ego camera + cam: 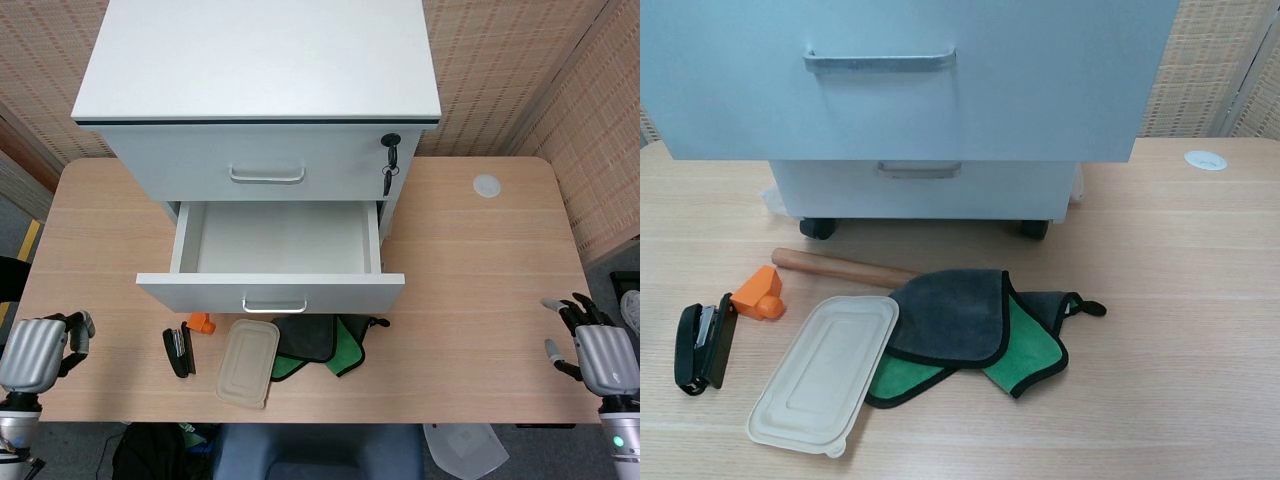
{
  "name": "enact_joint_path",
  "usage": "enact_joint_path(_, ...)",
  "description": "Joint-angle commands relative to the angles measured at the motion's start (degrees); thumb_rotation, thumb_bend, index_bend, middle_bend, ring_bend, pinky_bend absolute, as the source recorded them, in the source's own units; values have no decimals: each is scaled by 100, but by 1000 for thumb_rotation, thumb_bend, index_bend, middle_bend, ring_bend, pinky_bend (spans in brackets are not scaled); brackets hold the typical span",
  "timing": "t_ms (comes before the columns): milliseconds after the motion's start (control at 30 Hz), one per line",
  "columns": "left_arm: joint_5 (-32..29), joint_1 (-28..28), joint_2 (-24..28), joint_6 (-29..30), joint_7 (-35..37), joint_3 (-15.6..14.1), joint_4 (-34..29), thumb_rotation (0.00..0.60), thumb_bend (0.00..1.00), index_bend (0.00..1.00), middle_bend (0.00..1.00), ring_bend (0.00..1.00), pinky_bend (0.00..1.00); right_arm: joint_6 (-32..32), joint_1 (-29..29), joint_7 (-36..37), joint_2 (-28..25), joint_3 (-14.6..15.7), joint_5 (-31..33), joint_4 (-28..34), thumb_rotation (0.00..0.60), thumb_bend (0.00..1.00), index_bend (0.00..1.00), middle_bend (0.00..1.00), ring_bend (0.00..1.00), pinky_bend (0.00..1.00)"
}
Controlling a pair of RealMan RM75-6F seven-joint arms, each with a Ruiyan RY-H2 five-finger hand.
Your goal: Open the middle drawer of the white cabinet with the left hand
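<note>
Middle drawer (271,262) stands open on the cabinet (258,60).
We see the left hand (35,352) curled on nothing at the table's (480,260) corner; right hand (596,350) fingers spread, empty.

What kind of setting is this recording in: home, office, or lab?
Probably an office-style test bench in a lab. A white cabinet on castors stands on a wooden table that has a cable grommet, a black stapler lies nearby, and woven partition panels enclose the space.
</note>
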State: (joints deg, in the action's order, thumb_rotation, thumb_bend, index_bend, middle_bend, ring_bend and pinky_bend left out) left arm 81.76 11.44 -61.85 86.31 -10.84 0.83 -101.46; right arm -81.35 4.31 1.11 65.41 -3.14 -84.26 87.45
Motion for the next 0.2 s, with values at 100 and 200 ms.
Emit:
enact_joint_path(100,-187,-228,-283,-32,-156,-87,361,600,531,382,522,505,573,41,62,48,26,-5,-58,-30,600,341,235,257,231,285)
enact_joint_path(200,-133,-274,-424,52,-97,-40,488,600,520,364,501,483,518,25,93,49,30,-22,-99,-18,600,341,235,256,231,285)
